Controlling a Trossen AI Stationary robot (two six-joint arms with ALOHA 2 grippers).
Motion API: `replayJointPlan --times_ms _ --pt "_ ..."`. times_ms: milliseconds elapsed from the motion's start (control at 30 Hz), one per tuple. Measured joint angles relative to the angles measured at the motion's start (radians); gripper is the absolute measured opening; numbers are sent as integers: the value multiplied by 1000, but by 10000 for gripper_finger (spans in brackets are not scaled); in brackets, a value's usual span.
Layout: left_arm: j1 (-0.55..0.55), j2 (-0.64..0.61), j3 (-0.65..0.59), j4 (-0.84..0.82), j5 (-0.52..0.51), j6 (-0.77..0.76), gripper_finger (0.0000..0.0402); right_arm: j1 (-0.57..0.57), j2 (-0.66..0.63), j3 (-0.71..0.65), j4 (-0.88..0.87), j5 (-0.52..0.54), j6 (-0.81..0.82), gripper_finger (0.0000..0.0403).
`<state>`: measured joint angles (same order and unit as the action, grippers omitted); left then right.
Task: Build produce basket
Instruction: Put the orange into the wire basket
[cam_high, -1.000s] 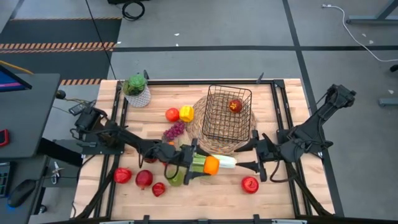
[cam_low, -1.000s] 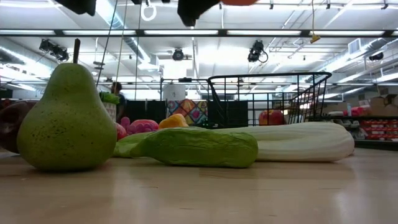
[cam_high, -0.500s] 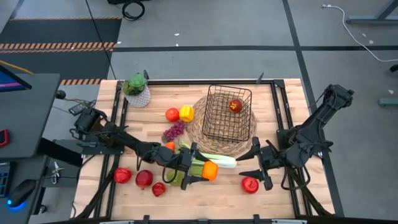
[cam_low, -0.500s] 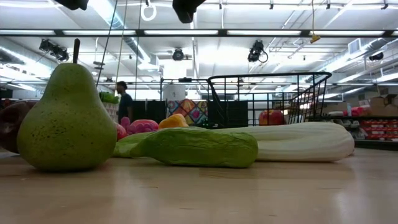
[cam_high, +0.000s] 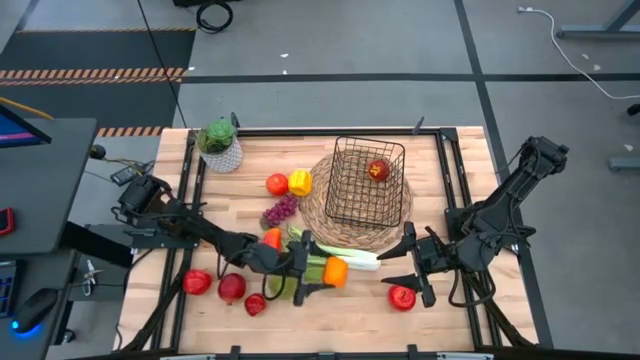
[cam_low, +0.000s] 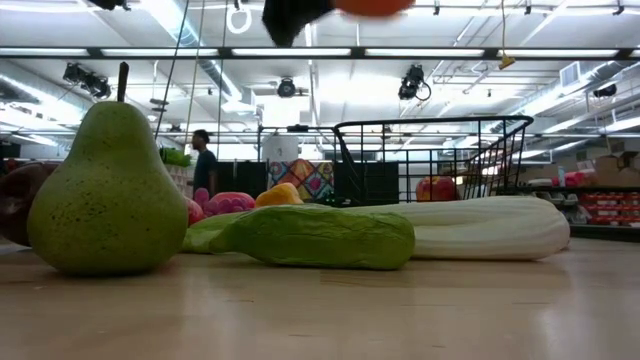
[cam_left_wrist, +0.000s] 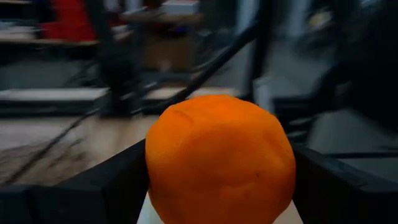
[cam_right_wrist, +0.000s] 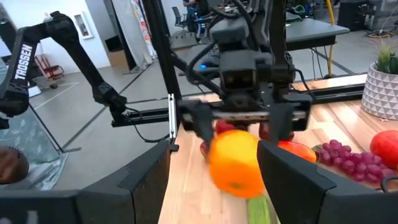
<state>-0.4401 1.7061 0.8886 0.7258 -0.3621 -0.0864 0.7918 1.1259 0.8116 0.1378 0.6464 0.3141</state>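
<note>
orange sits clamped between your left gripper's fingers, lifted above the leek, well short of the basket. your right gripper hangs partly open, well above the surface's red apple.

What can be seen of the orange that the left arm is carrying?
The round, bright orange fruit has a smooth, faintly dimpled matte skin with no stem or leaf showing. It is clamped between the two dark fingers of the left end effector, which press its opposite sides. It is lifted off the wooden table, hanging above the long pale-green leek near the front middle, short of the black wire-grid basket. Nothing else touches it.
</note>
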Motion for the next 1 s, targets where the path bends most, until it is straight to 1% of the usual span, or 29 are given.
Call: replayJointPlan --times_ms 100,200,333,500,633,767,1000 --pt "0 0 0 -88 -140 41 328 0 0 0 0 0 0 247" --pt "0 0 0 -156 -251 82 328 0 0 0 -4 0 -1 247" --pt "-3 0 0 -206 -349 148 328 0 0 0 -4 0 -1 247" --pt "-14 0 0 -273 -478 163 328 0 0 0 -4 0 -1 247" --pt "-33 0 0 -332 -606 179 328 0 0 0 -5 0 0 247" --pt "-62 0 0 -336 -730 246 328 0 0 0 -5 0 0 247" --pt "-109 0 0 -335 -861 369 328 0 0 0 -5 0 -1 247"
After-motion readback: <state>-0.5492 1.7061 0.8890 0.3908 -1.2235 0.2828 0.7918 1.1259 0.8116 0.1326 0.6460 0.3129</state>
